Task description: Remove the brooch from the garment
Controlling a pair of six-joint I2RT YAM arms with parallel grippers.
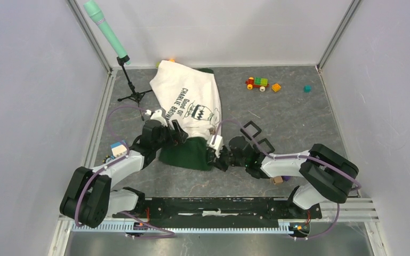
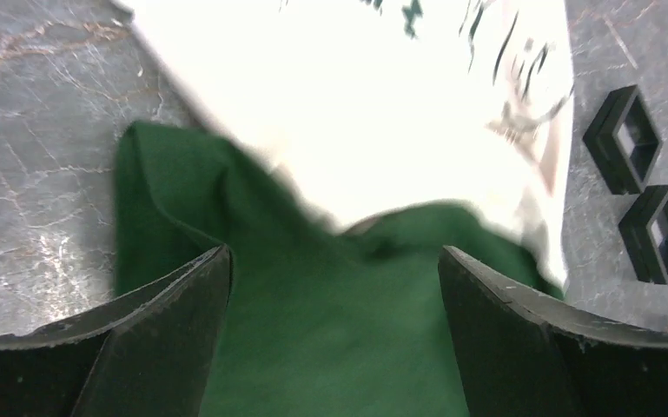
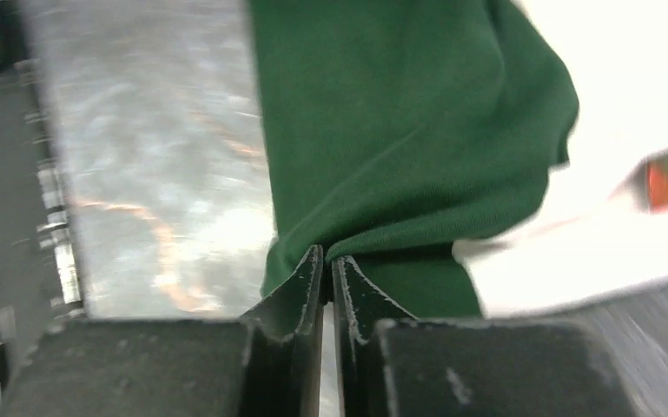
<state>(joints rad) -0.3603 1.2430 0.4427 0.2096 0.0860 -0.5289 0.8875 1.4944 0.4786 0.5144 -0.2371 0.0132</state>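
The garment (image 1: pixel 189 96) lies crumpled on the surface (image 1: pixel 298 122) between my arms. My right end effector (image 3: pixel 326 261) is pinched closed on its green hem; the left end effector (image 2: pixel 334 261) hovers wide open above. That thin pinch could slip if I pull; the brooch isn't clearly visible.

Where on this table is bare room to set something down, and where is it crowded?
Bare table lies right of the garment, between the toy blocks at the back and the black frames. Crowded: the garment's green hem, where the left gripper and right gripper sit.
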